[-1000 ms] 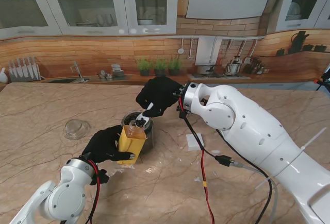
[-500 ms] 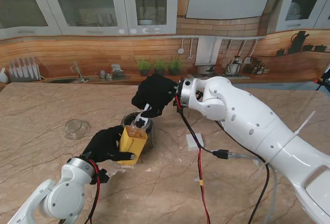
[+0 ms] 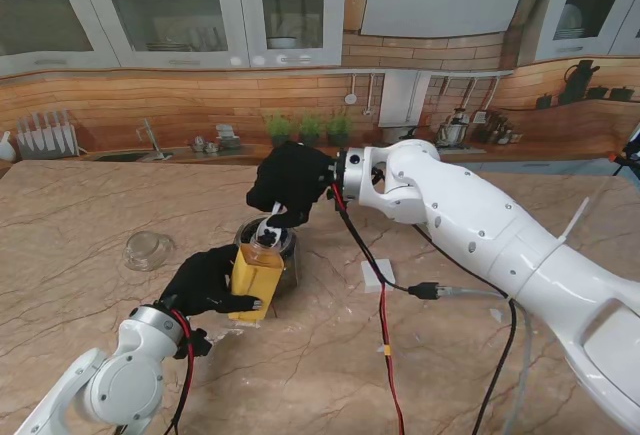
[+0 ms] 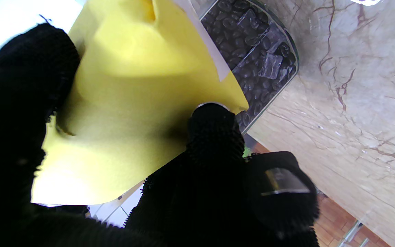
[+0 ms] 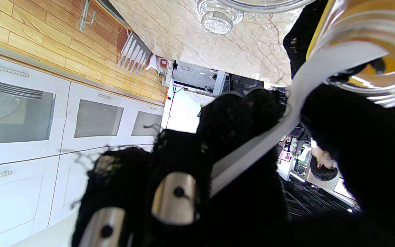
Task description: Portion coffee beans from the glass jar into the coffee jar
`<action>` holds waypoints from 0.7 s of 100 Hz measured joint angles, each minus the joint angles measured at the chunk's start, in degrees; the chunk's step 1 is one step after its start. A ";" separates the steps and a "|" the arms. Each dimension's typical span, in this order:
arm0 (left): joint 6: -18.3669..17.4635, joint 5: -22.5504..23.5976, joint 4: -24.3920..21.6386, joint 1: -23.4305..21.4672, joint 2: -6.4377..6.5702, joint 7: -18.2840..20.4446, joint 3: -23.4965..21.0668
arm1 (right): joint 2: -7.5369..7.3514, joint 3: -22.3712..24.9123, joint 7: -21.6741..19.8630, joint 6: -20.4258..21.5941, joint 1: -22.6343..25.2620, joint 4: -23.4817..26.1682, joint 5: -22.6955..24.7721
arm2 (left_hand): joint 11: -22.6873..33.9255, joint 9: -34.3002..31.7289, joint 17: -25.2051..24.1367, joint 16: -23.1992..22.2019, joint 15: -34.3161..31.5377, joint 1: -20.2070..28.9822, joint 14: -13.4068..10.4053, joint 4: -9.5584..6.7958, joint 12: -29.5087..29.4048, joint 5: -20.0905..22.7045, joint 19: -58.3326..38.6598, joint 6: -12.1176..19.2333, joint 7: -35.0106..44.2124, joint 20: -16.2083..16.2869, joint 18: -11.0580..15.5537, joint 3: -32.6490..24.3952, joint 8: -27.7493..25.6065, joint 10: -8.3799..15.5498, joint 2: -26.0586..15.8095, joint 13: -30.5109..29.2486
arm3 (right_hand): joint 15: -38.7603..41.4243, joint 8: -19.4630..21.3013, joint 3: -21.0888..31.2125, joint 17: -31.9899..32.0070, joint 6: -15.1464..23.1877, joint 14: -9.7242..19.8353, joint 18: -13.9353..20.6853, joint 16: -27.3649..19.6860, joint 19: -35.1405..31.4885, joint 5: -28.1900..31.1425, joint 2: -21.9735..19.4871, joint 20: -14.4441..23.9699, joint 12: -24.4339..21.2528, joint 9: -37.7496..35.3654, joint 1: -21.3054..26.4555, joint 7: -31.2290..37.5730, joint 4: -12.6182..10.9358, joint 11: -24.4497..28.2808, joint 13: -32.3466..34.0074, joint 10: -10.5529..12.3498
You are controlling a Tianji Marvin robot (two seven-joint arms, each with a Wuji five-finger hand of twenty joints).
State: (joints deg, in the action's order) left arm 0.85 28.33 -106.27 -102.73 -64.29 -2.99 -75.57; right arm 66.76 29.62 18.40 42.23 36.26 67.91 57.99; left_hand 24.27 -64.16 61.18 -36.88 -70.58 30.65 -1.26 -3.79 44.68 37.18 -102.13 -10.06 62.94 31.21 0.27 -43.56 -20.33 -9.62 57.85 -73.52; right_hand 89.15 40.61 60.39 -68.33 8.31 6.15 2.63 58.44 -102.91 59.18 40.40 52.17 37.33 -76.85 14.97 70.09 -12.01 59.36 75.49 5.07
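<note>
- Coffee jar (image 3: 255, 275), yellow body with clear open neck, held up off the marble surface (image 3: 80, 225), near the middle of the stand view, nearer to me than the glass jar.
- Left hand (image 3: 205, 280) black-gloved, fingers wrapped round the yellow jar's side, holding it; left wrist view shows a fingertip (image 4: 213, 127) pressed on the yellow wall (image 4: 132, 85).
- Glass jar (image 3: 283, 245) sits just behind the coffee jar, touching or nearly so, can't tell which; dark coffee beans (image 4: 252, 44) visible through its clear wall in the left wrist view.
- Right hand (image 3: 290, 180) black-gloved, directly over the coffee jar's mouth, fingers closed round the handle of a white scoop (image 3: 272, 223).
- Scoop (image 5: 286, 113) slants down from that hand; its far end reaches the coffee jar's clear rim (image 5: 365, 41) in the right wrist view. Scoop bowl at the coffee jar's mouth, dark coffee beans visible in it.
- Glass lid (image 3: 147, 249) lies flat on the surface off to the left, well apart from both jars; also seen in the right wrist view (image 5: 218, 15).
- Small white square (image 3: 375, 273) lying on the surface to the right of the jars.
- Red and black cables (image 3: 385, 315) trail from the right arm across the surface.
</note>
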 measured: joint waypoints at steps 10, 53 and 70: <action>0.51 -0.58 0.00 0.11 -0.02 -0.15 0.18 | 0.05 0.09 0.45 0.42 0.00 0.01 0.43 | 0.00 0.00 0.00 0.01 0.01 0.00 0.00 0.00 0.00 0.12 0.00 0.00 0.00 0.00 0.00 0.00 0.00 0.00 0.00 0.00 | 0.00 0.00 0.00 0.00 0.00 0.00 0.00 0.00 0.00 0.00 0.00 0.00 0.00 0.00 0.00 0.00 0.00 0.00 0.00 0.00; 3.36 -3.00 -0.58 0.79 -0.47 -0.66 1.16 | -0.44 -5.67 14.48 0.74 -3.35 -0.70 9.24 | 0.00 0.00 0.00 0.01 0.05 0.00 0.00 0.01 0.00 0.36 0.00 0.23 0.00 0.00 -0.01 0.00 -0.08 0.06 0.10 0.00 | 0.00 -0.06 0.00 0.00 0.00 0.00 0.00 0.00 0.00 0.00 0.00 0.00 0.00 0.00 0.01 0.00 0.00 0.00 0.00 0.00; 3.51 -3.27 -0.62 0.80 -0.53 -0.64 1.13 | -0.37 -10.33 21.38 -0.15 -6.98 -1.88 12.48 | 0.00 0.00 0.00 0.02 0.59 0.00 0.00 0.01 0.00 0.36 0.00 0.23 0.09 0.00 -0.01 0.00 -0.19 0.09 0.11 0.00 | 0.00 -0.11 0.00 0.00 0.00 0.00 0.01 0.00 0.00 0.00 0.00 0.00 0.00 0.00 0.01 0.00 0.00 0.00 0.00 0.00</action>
State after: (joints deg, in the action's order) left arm 4.36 25.05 -106.89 -101.93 -64.82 -3.64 -74.44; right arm 66.39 19.29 39.78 42.09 29.28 66.03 70.47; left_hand 24.27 -64.16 61.18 -36.86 -69.99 30.65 -1.26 -3.78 44.68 37.54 -102.13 -9.83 63.03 31.21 0.26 -43.56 -20.52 -9.53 57.95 -73.52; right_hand 89.15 40.50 60.39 -68.33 8.31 6.15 2.64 58.45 -102.91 59.18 40.40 52.17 37.33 -76.85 14.99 70.09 -12.00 59.36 75.49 5.07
